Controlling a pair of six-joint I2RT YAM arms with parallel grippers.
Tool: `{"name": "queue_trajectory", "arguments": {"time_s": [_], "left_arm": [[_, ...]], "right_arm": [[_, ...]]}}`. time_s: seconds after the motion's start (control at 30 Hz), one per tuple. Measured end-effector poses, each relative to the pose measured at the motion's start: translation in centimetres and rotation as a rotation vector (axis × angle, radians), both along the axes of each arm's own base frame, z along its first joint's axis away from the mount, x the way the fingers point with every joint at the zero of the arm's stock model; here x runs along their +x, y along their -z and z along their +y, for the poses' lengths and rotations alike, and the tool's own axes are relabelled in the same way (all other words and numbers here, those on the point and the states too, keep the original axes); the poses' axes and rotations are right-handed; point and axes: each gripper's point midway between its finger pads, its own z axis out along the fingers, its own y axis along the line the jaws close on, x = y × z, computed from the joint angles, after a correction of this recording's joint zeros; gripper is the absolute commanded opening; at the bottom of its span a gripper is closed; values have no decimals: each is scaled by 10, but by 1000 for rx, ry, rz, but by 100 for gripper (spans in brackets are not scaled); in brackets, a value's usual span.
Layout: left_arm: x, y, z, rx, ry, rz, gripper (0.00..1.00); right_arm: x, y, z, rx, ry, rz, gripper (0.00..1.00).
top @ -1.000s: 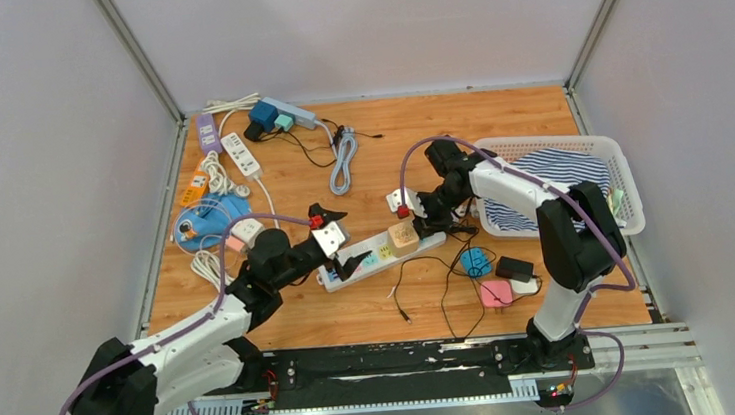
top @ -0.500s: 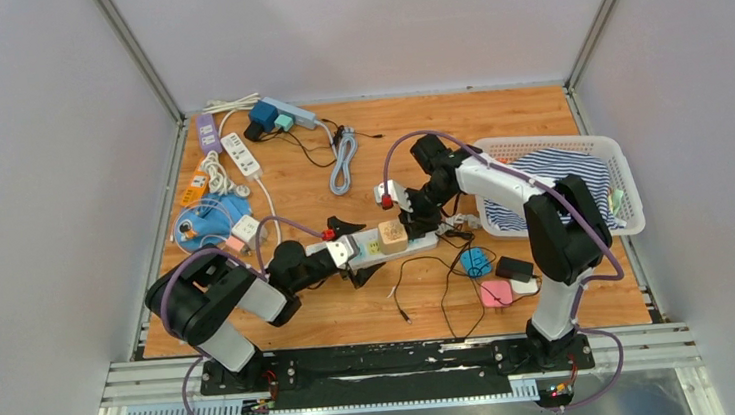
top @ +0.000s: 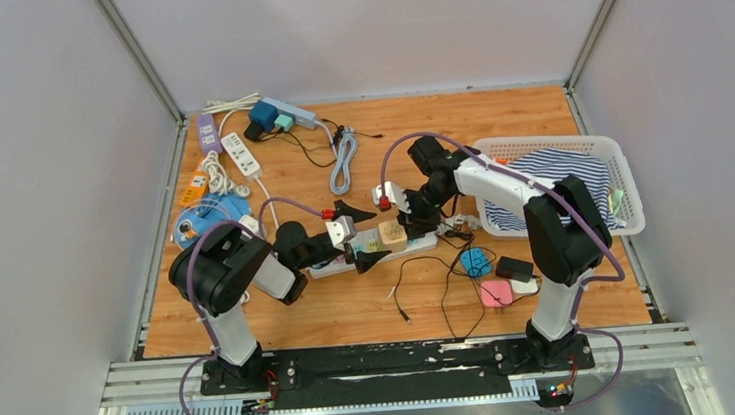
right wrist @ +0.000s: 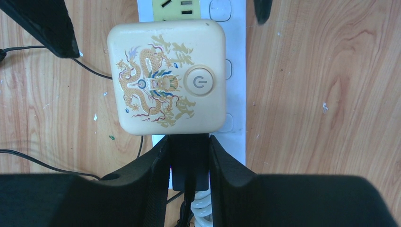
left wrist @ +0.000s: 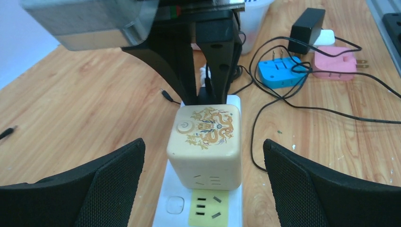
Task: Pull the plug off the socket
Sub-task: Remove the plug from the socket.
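A white power strip (top: pixel 334 267) lies mid-table with a cream cube adapter (top: pixel 393 232) carrying a dragon print plugged into it. Right behind the cube sits a black plug (right wrist: pixel 189 158), and my right gripper (right wrist: pixel 189 146) is shut on its two sides from above. My left gripper (left wrist: pixel 203 144) stands open, one finger on each side of the strip (left wrist: pixel 163 208), just short of the cube (left wrist: pixel 205 137) and not touching it. In the top view the left gripper (top: pixel 361 236) is left of the cube and the right gripper (top: pixel 423 225) is right of it.
A white basket (top: pixel 623 160) holding striped cloth stands at the right. A blue plug (top: pixel 475 260), a pink plug (top: pixel 496 293), a black adapter (top: pixel 514 268) and loose black cables lie near the strip. More power strips (top: pixel 238 154) and a grey cable (top: pixel 342 159) are at the back left.
My left arm folded in and its open gripper slid right along the strip up to the cube. The right gripper, shut on the black plug, shifted slightly left with the strip.
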Motion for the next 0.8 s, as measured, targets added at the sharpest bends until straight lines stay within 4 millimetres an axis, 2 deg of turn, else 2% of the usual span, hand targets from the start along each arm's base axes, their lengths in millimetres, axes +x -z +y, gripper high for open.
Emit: {"name": "queue_trajectory", "arguments": {"time_s": [0.17,0.37,0.47,0.6,0.7,0.8], "left_arm": [[-3,13,-7,12,48,43,94],[-9,18,-14,20,77,46,87],[-7,19,-16,22,80,45,77],[-4,18,-19,24,78,31,59],[-1,17,-20,25,75,20,54],[-1,17,-20,26,77,17,44]], "right_arm": [[0,0,0,-1,-6,-5,0],[0,0,0,-1,-10,-7,0],[0,0,0,-1,-12,-8,0],[-1,0,0,-2,-16,-7,0],[-1,0,0,-3,-21,-8,0],[-1,0,-1,-3,-24,-10,0]]}}
